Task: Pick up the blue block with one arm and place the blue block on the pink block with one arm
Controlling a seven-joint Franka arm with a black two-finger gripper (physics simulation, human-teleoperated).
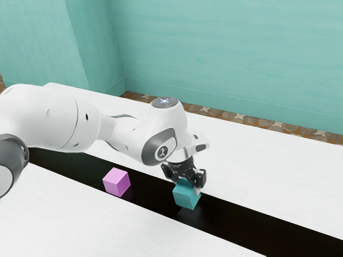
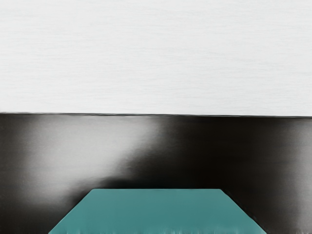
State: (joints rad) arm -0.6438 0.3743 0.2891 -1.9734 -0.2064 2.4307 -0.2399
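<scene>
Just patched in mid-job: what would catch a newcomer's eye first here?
The big white arm reaching in from the exterior view's left, its black tool down at the blue block on the dark strip. Next, the pink block standing apart on that strip, to the blue block's left in the exterior view.

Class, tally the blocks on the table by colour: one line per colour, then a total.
Small pink cube: 1
Small blue-green cube: 1
Total: 2

Teal walls [image 1: 214,43] — white table [image 1: 278,160], black strip [image 1: 252,222]
</scene>
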